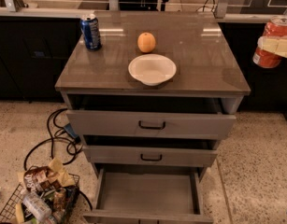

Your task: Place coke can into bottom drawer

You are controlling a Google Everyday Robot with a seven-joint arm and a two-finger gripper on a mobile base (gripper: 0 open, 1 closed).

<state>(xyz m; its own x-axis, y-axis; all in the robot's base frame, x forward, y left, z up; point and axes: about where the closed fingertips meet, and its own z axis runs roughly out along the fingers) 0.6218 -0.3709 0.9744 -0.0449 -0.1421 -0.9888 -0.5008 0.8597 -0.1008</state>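
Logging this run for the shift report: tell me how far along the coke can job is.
Done: the bottom drawer stands open and the coke can is picked up. In hand: the gripper, at the right edge beside the cabinet top, holds the can in the air. Left: lower it into the drawer and release.

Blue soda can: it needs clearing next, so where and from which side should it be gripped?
Mid-body, from the front: the blue soda can stands upright at the cabinet top's back-left corner, sides free. The hand, far right, holds the coke can.
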